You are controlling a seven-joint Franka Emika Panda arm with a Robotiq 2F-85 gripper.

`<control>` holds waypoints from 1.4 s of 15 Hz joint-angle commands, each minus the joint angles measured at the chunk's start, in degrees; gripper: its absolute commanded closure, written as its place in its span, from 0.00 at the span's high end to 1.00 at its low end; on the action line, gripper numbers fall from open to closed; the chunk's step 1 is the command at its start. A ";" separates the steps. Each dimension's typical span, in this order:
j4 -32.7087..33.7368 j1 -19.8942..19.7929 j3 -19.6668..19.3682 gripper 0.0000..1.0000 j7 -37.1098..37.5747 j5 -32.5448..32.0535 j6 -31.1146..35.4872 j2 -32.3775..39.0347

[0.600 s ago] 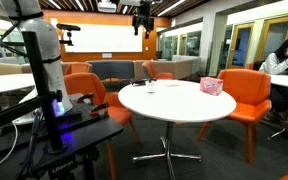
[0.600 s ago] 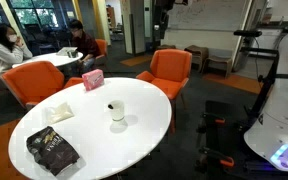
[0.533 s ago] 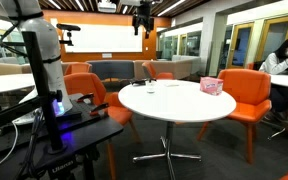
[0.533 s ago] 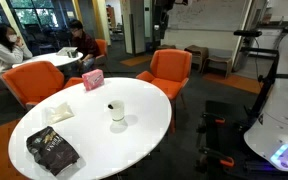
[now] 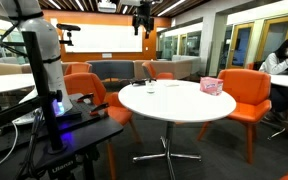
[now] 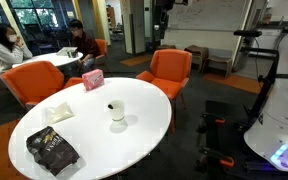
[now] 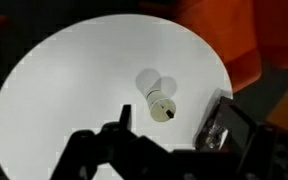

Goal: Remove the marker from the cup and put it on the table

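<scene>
One marker [image 7: 165, 111] in one little white cup [image 7: 161, 98], well below the pincer [image 7: 172, 128], between its fingers. Pincer wide open, nothing held. Off to the side, one pink box [image 6: 92, 79] and one dark bag [image 6: 51, 150]. All on one round white table [image 6: 149, 115], two orange chairs [image 6: 169, 70] beside it.

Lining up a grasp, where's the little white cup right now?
In an exterior view the cup stands near the middle of the round table, with the pink tissue box at the far rim and a dark bag at the near rim.
</scene>
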 commanded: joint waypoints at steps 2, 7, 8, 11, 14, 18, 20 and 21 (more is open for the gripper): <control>0.05 -2.21 3.30 1.00 0.03 0.56 2.55 1.49; 1.46 -0.22 7.57 1.00 -3.80 2.13 11.03 11.03; 2.26 0.17 8.35 1.00 -6.99 2.45 11.13 13.70; 4.32 -0.34 11.56 1.00 -14.64 0.27 14.09 21.77; 7.28 -1.70 14.36 1.00 -20.23 -1.57 18.69 29.10; 11.73 -4.14 18.04 1.00 -23.68 -2.09 24.50 36.87; 13.54 -5.47 20.31 1.00 -25.03 -1.04 26.19 39.69; 14.16 -5.92 21.27 1.00 -24.88 -0.92 26.48 40.70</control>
